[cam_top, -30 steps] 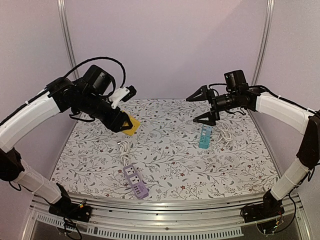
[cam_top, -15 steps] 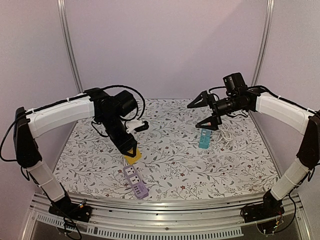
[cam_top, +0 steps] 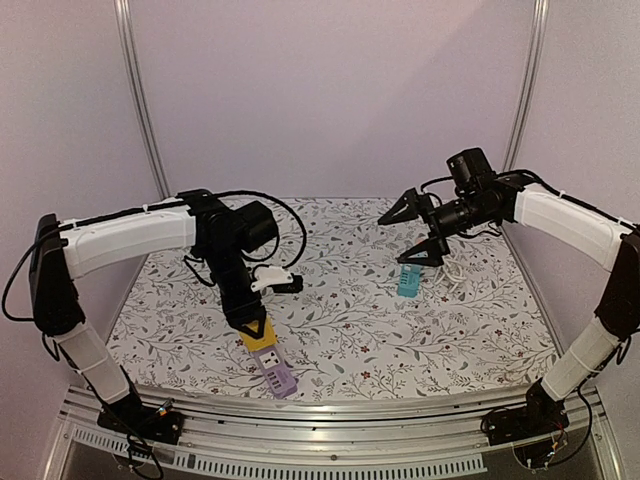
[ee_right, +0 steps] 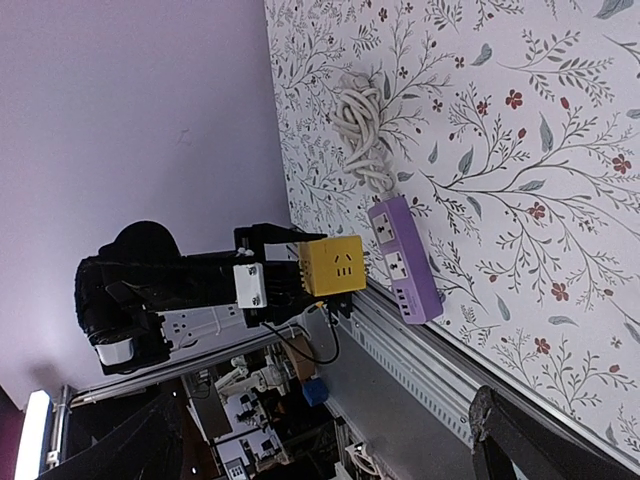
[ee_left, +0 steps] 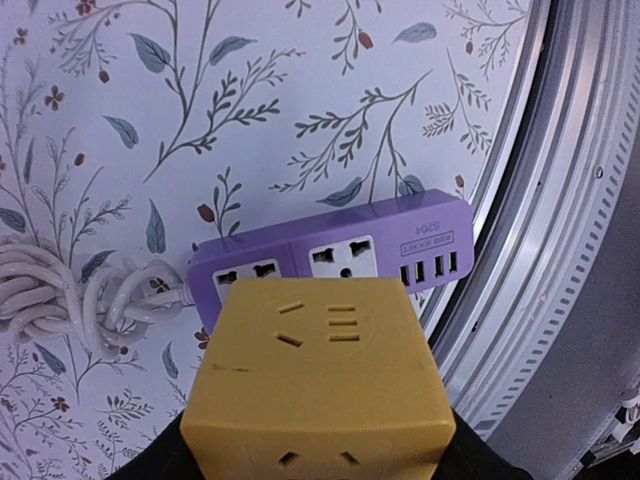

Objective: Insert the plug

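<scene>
My left gripper (cam_top: pixel 250 328) pinches the yellow cube plug (ee_left: pixel 320 385), just above the purple power strip (ee_left: pixel 330 250).
Strip lies at the tabletop's (cam_top: pixel 360 330) front edge, plug apart from it; my right gripper (cam_top: pixel 396 240) is spread wide, holding nothing.

Lying toward the far right edge of the floral table cover (cam_top: pixel 350 335): teal power strip (cam_top: pixel 409 284), coiled white cable (cam_top: pixel 453 272) just beside.

Tiny print on purple power strip (ee_left: pixel 330 262), upside down but legible
</scene>
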Tool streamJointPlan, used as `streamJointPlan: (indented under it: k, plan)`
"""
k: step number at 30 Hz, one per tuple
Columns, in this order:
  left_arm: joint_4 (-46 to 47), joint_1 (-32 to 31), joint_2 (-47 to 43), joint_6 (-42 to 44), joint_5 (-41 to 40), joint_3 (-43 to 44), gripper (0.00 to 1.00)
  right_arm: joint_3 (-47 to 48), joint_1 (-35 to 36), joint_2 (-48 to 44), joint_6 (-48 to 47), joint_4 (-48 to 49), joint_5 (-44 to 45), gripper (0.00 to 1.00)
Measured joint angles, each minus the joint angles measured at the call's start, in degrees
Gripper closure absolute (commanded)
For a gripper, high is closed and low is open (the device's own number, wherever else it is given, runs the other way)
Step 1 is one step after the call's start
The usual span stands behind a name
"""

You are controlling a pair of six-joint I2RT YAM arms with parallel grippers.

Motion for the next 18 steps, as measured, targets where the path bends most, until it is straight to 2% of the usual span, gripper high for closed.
streamJointPlan:
  k: [10, 18]
  plan:
    - [0.07, -1.11, 2.75, -2.89, 1.44, -0.33, 1.00, -7.26, 0.00, -8.04, -0.09, -0.11, 1.70, 0.01]
    - [1.77, -4.13, 5.33, -7.98, 1.20, -1.75, 1.00, -7.58, 0.00, -8.35, -0.11, -0.13, 1.81, 0.01]
